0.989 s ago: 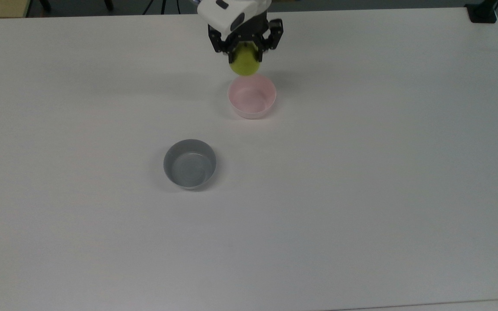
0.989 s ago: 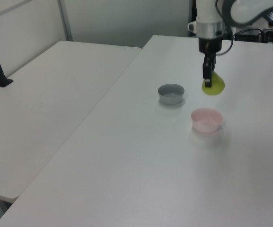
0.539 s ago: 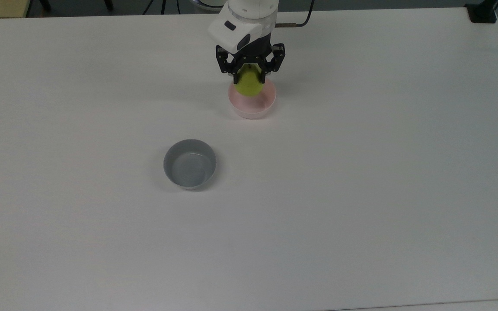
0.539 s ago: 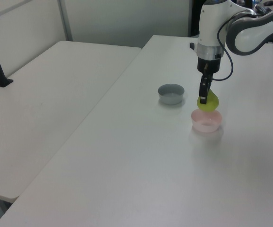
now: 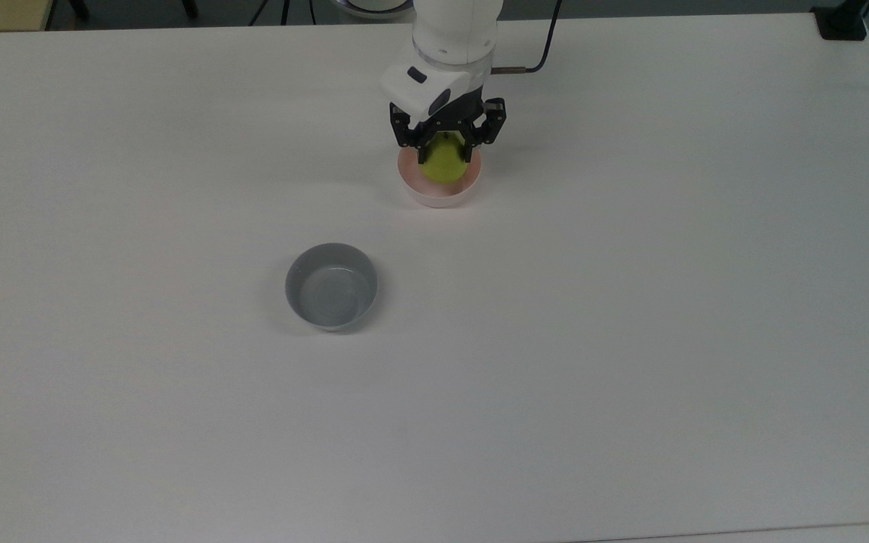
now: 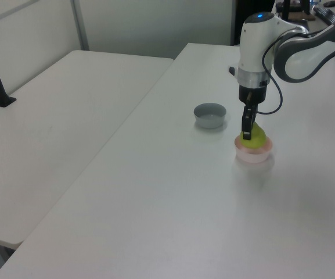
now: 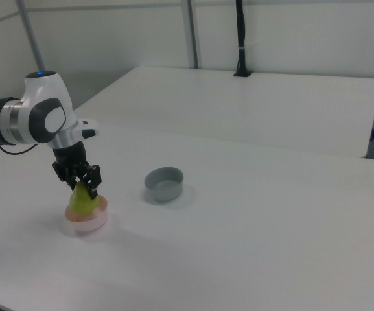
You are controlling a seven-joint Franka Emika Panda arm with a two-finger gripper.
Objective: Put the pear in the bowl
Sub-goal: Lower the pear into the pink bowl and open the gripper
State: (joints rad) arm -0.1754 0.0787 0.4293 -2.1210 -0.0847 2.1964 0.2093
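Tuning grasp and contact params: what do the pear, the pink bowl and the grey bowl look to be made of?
Pear: probably a plastic or foam replica; uniform yellow-green, matte, no blemishes. Real fruit can't be ruled out.
Pink bowl: likely thin plastic; pale, smooth plain wall, soft sheen.
Grey bowl: likely plastic too; even grey, with faint reflections on its inner floor, so slightly glossy.
The gripper holds the pear.

Pear [image 5: 443,165] apparently in bowl [image 5: 434,197], under gripper [image 5: 446,153].
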